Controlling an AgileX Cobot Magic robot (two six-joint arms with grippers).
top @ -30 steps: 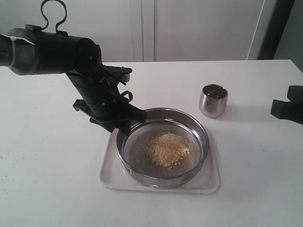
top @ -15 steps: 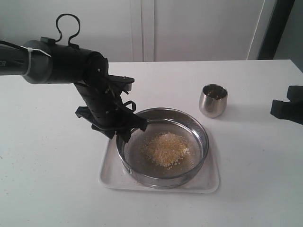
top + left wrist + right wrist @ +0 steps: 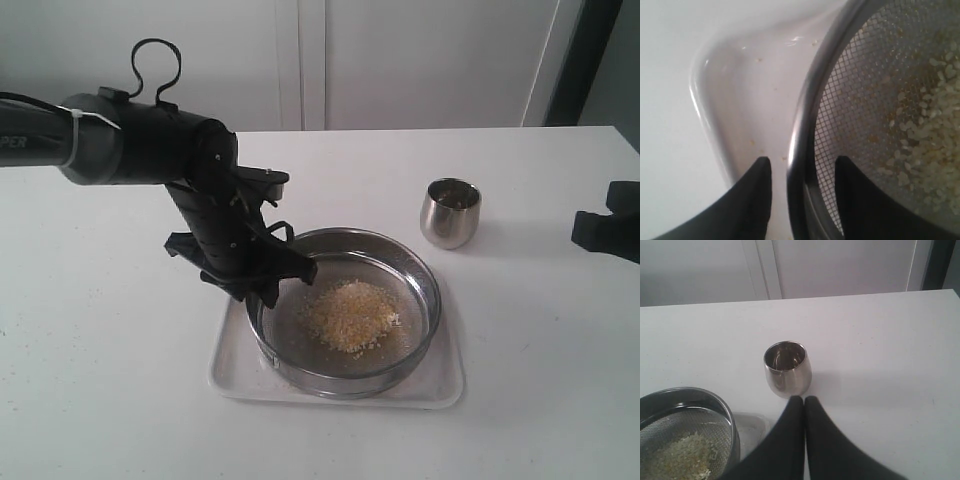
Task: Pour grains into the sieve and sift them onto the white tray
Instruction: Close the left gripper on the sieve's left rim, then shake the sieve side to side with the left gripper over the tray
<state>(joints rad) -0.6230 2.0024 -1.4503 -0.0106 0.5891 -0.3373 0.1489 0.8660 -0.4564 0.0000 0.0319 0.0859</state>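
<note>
The sieve (image 3: 300, 335) rests on the white tray (image 3: 440, 385) with a pile of grains (image 3: 350, 313) on its mesh. My left gripper (image 3: 270, 285) is down at the sieve's left rim. In the left wrist view the left gripper (image 3: 802, 160) is open and straddles the rim (image 3: 805, 115): one finger stands over the tray (image 3: 735, 100), the other over the mesh beside the grains (image 3: 925, 140). A gap shows on both sides of the rim. My right gripper (image 3: 610, 225) hangs at the far right, shut and empty, its closed tips (image 3: 804, 399) near the cup.
A small shiny steel cup (image 3: 450, 212) stands upright on the white table behind and right of the sieve; no grains show inside the cup (image 3: 787, 369). A few stray grains lie on the tray's corner. White cabinet doors stand behind the table.
My left arm has lowered, bringing its fingers from just above the sieve down astride its left rim. The sieve, grains, cup and right arm have not moved.
</note>
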